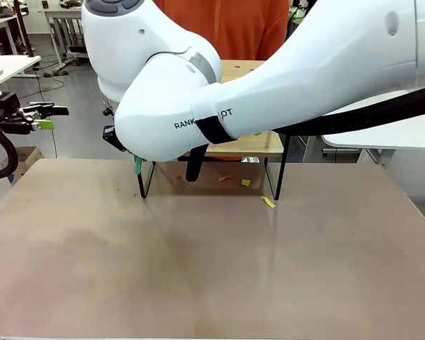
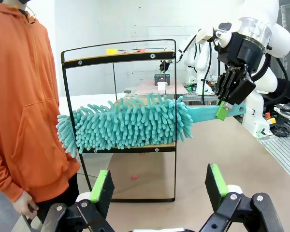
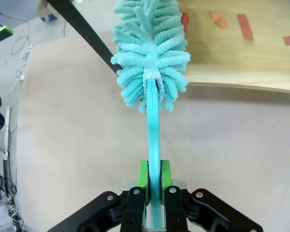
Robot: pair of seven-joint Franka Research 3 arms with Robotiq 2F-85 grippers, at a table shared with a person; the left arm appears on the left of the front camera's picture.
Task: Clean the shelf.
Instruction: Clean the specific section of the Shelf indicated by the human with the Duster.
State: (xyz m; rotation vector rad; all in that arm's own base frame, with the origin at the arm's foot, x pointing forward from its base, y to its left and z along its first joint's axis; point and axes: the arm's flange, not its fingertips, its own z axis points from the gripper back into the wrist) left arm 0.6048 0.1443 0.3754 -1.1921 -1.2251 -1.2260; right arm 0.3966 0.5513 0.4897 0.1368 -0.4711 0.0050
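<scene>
The shelf point(image 2: 121, 58), a 2-tier rack of light wooden boards on a thin black metal frame, stands on the brown table point(image 1: 198, 269) (yellow paper scraps point(image 1: 268, 202) lie by its feet). The right gripper point(image 3: 153, 170) is clenched on the handle of a fluffy teal microfibre duster point(image 2: 130, 123), whose head lies along the shelf's lower board. The left gripper point(image 2: 159, 182) hangs beside the shelf, released and empty.

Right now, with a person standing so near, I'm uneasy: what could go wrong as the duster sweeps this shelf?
The duster lies on the lower board of the thin-framed shelf; a hard sweep could shove or tip it toward the person close beside it.
The right gripper pinches the slim handle near its end, so it might twist in the fingers.
Scraps on the top board may just drop to the table.
</scene>
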